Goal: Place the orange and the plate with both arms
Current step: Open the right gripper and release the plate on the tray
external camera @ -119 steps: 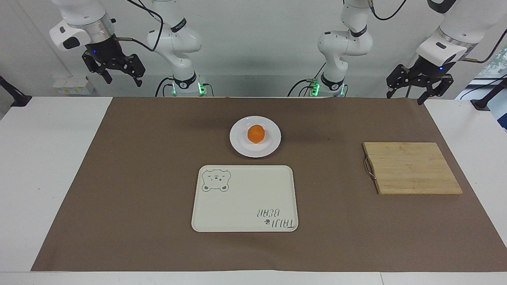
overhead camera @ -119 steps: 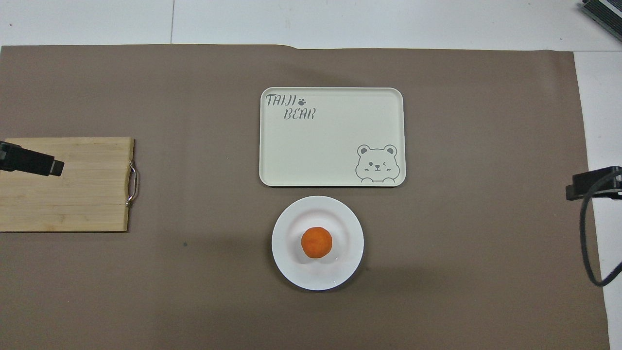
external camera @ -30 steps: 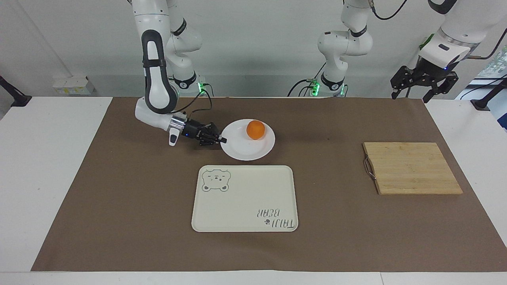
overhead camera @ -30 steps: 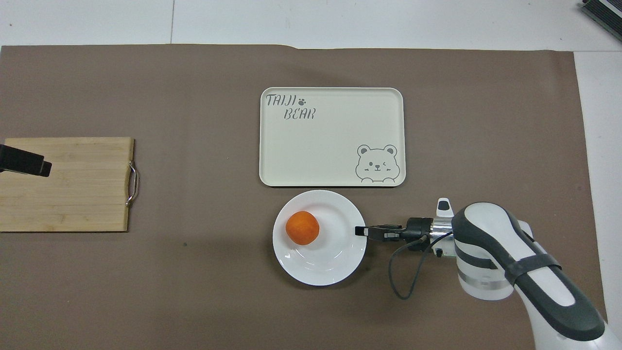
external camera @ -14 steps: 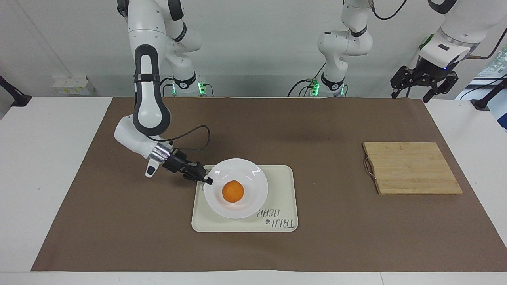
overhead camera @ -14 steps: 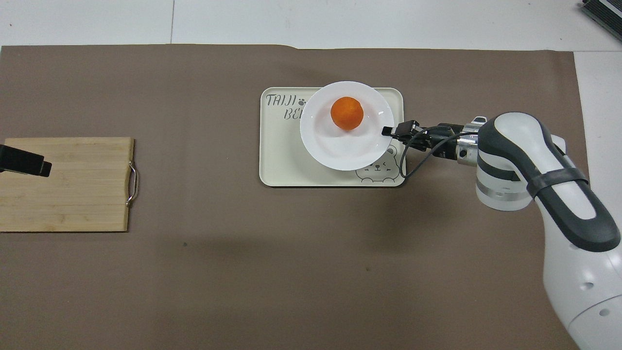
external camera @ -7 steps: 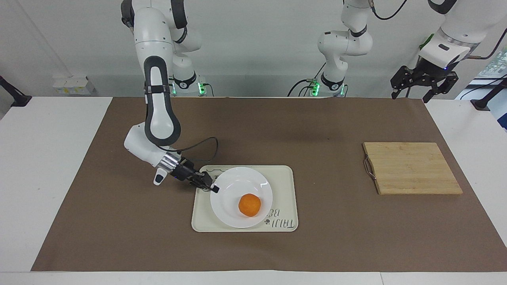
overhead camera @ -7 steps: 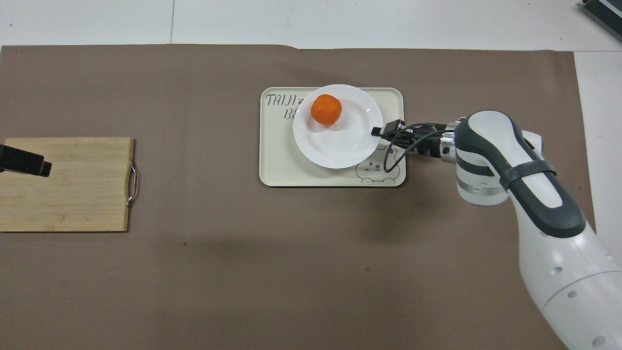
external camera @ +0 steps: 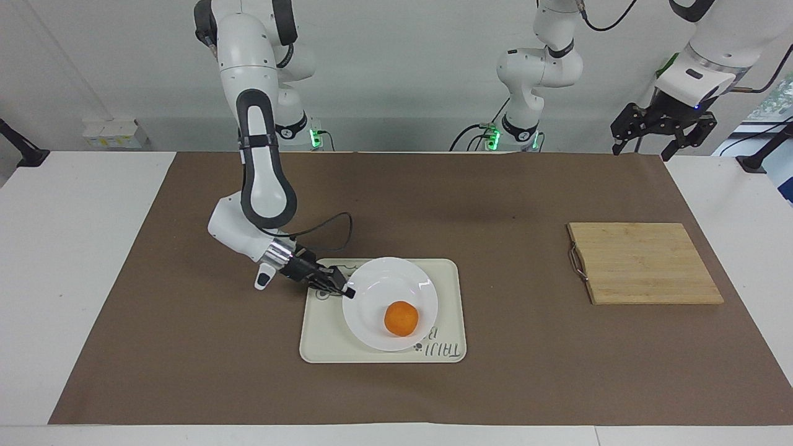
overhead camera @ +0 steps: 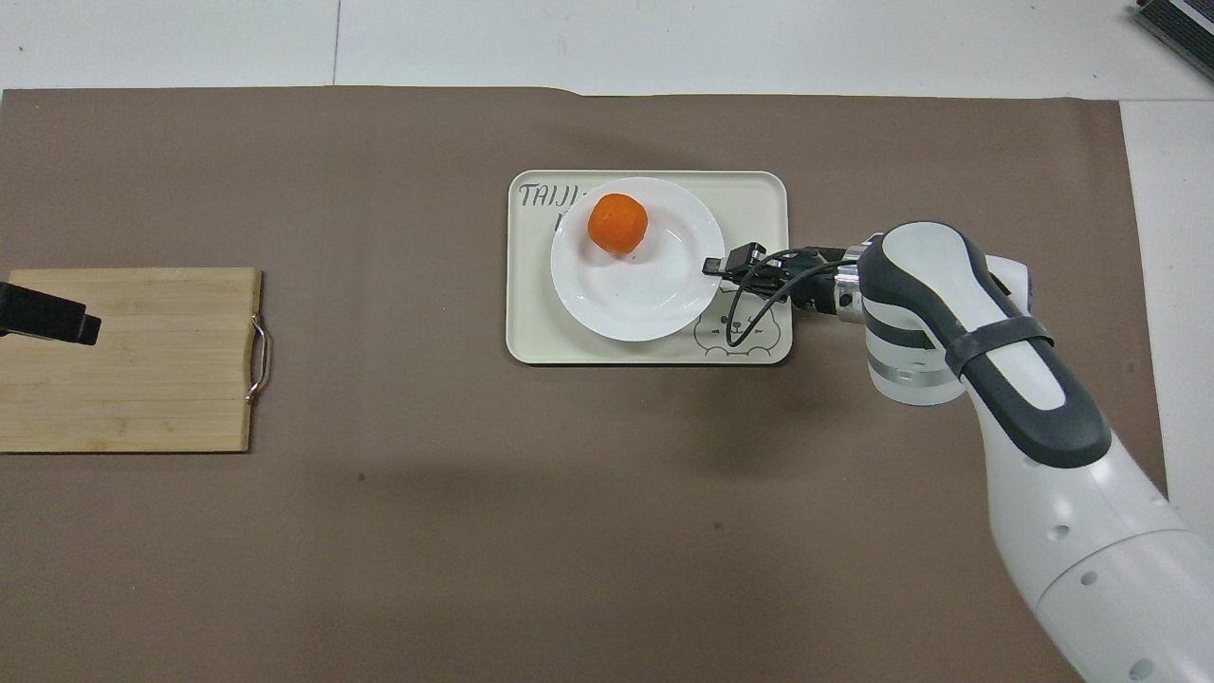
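Note:
The white plate [external camera: 378, 291] [overhead camera: 654, 294] lies over the cream bear tray [external camera: 322, 341] [overhead camera: 759, 194], tilted a little. The orange [external camera: 401, 318] [overhead camera: 617, 224] sits in the plate, toward the rim farthest from the robots. My right gripper [external camera: 349, 293] [overhead camera: 713, 266] is shut on the plate's rim at the edge toward the right arm's end of the table. The right arm reaches low across the brown mat. My left gripper [external camera: 657, 133] hangs open and waits high above the table's corner at the left arm's end, its tip [overhead camera: 57, 323] showing over the cutting board.
A wooden cutting board [external camera: 644, 263] [overhead camera: 133, 360] with a metal handle lies toward the left arm's end of the table. A brown mat [external camera: 186, 347] covers most of the white table. The tray's lettering is partly covered by the plate.
The right gripper has carried the plate with the orange a little toward the left arm's end, over the tray's middle, and lower. The orange rolled along in the plate. The left arm has not moved.

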Available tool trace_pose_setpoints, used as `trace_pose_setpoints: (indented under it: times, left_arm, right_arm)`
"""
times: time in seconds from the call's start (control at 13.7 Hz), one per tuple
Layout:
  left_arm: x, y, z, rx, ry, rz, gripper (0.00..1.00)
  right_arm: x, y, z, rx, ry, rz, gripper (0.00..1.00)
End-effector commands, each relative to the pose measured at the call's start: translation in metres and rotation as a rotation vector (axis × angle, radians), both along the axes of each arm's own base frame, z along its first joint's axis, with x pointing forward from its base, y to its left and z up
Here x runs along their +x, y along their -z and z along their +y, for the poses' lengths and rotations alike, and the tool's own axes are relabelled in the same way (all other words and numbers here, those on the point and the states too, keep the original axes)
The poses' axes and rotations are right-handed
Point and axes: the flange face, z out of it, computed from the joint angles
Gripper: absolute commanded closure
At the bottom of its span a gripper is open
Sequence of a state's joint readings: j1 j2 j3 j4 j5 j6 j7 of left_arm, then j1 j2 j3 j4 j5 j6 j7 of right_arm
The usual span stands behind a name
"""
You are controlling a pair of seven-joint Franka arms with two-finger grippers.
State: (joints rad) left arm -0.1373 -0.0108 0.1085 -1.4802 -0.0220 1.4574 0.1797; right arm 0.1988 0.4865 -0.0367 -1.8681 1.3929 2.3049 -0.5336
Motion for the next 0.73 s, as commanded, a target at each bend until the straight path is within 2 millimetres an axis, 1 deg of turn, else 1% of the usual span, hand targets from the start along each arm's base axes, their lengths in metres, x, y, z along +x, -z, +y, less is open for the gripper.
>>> trace_pose_setpoints:
  times: [0.0, 0.22, 0.29, 0.37, 0.44, 0.51, 0.58, 0.66]
  left_arm:
    - [-0.0041, -0.0034, 0.0036, 0.008, -0.007, 0.006, 0.00]
    - [-0.0041, -0.0041, 0.0027, 0.008, -0.005, 0.005, 0.00]
    - [-0.0041, -0.0041, 0.0028, 0.008, -0.005, 0.005, 0.00]
    - [-0.0046, -0.0049, 0.0036, 0.007, -0.007, 0.003, 0.00]
    - [-0.0046, -0.0049, 0.0036, 0.007, -0.007, 0.003, 0.00]
    - [-0.0042, -0.0041, 0.0028, 0.008, -0.005, 0.005, 0.00]
    - [-0.0046, -0.0049, 0.0028, 0.007, -0.005, 0.003, 0.00]
    - [-0.0042, -0.0041, 0.0028, 0.008, -0.005, 0.005, 0.00]
  right_arm:
    - [-0.0006, -0.0010, 0.0018, 0.005, 0.022, 0.010, 1.00]
    - [-0.0049, 0.0033, 0.0060, -0.027, 0.008, 0.008, 1.00]
    - [-0.0047, 0.0034, 0.0033, -0.040, 0.022, 0.003, 1.00]
    - [-0.0055, 0.0043, 0.0072, -0.044, 0.019, 0.002, 1.00]
    - [-0.0055, 0.0043, 0.0071, -0.047, 0.018, 0.001, 0.88]
    - [-0.0055, 0.0044, 0.0071, -0.048, 0.017, 0.001, 0.73]
    - [-0.0055, 0.0044, 0.0071, -0.050, 0.015, 0.000, 0.51]
    - [-0.0050, 0.0038, 0.0070, -0.059, 0.007, -0.005, 0.01]
